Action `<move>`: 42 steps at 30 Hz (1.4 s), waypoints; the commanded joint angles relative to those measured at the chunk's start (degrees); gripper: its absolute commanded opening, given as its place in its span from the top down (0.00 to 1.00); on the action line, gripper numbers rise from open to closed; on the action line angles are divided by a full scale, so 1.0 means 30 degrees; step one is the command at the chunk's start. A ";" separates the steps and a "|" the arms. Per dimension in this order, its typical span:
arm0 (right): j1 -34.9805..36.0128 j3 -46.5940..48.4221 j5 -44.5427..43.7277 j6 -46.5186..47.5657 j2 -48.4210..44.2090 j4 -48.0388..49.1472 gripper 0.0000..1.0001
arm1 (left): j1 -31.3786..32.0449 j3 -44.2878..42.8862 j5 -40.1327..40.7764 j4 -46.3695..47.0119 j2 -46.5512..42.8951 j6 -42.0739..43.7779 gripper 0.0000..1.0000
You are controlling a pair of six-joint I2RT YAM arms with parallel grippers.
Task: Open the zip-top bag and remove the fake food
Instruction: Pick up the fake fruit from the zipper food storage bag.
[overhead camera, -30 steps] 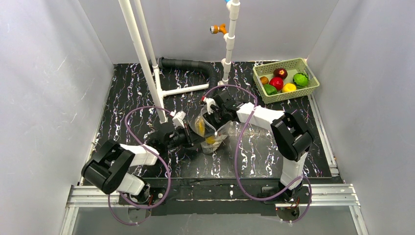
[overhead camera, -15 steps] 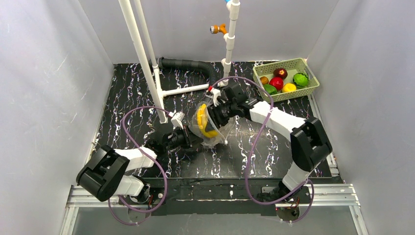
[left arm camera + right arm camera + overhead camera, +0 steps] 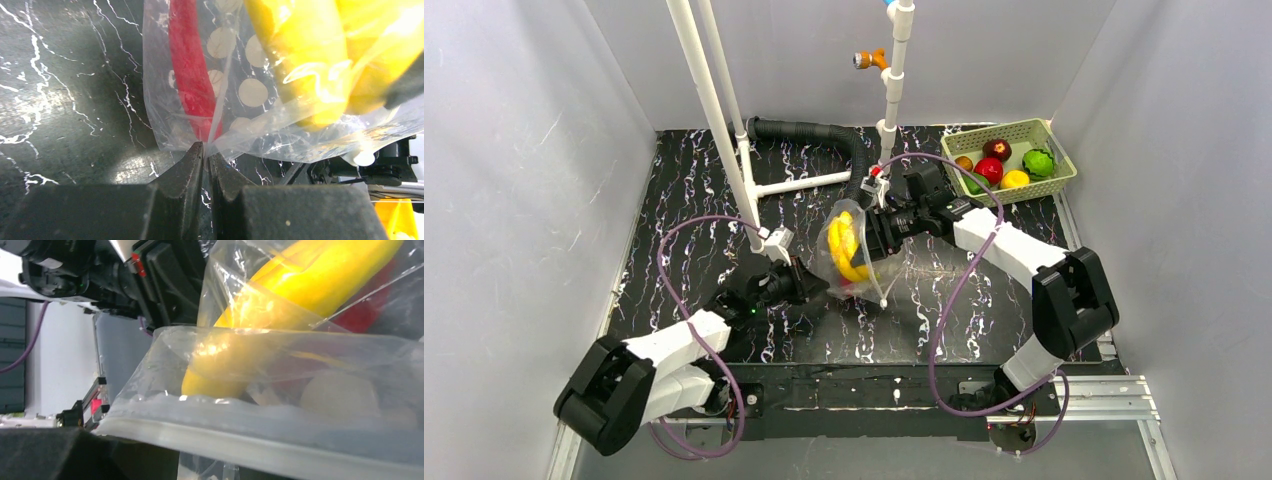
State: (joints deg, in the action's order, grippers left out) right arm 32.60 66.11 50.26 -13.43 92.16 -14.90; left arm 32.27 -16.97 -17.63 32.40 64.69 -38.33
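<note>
The left arm (image 3: pixel 674 345) and right arm (image 3: pixel 1014 250) share white shells, black joints, looping purple cables (image 3: pixel 942 320); the left gripper (image 3: pixel 206 150) is black.

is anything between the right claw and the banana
No, the right claw grips the banana directly inside the zip-top bag, seen only through clear plastic, with the zip strip running across the right wrist view.

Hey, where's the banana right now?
In the top view, the banana is inside the zip-top bag at mid-table, just left of the right gripper, with the left gripper pinching the bag's corner.
</note>
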 commanded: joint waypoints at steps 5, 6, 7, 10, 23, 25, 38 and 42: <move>-0.0115 -0.0103 0.2844 0.0394 -0.1583 0.0170 0.99 | -0.0024 -0.0236 0.2641 -0.3148 -0.2500 0.1080 0.94; -0.0107 -0.0156 0.2883 0.0477 -0.1597 0.0037 0.99 | -0.0026 -0.0230 0.2798 -0.3304 -0.2645 0.1078 0.94; -0.0106 -0.0151 0.2928 0.0594 -0.1591 -0.0170 0.99 | -0.0007 -0.0253 0.2983 -0.3477 -0.2787 0.1059 0.94; -0.0170 0.0177 0.2934 0.0986 -0.1591 -0.0914 0.99 | -0.0009 -0.0343 0.3437 -0.4153 -0.3179 0.1148 0.94; -0.0499 -0.0268 0.4915 0.0816 -0.2168 -0.0916 0.99 | -0.0028 -0.1042 0.4601 -0.6361 -0.4318 0.1752 0.95; -0.0609 -0.0275 0.4304 0.1379 -0.2196 -0.1446 0.99 | -0.0030 -0.0930 0.4616 -0.6199 -0.4498 0.1431 0.95; -0.1770 -0.0564 0.4565 0.2779 -0.2889 -0.2247 0.99 | -0.0035 -0.0601 0.5444 -0.6828 -0.5068 0.1212 0.98; -0.1842 -0.0960 0.3460 0.2421 -0.3143 -0.1649 0.99 | -0.0035 -0.0669 0.5178 -0.6785 -0.5278 0.1581 0.98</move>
State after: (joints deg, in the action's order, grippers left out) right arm 27.27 63.83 61.45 -7.22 85.30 -20.88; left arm 32.36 -18.90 -3.16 12.88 50.57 -34.89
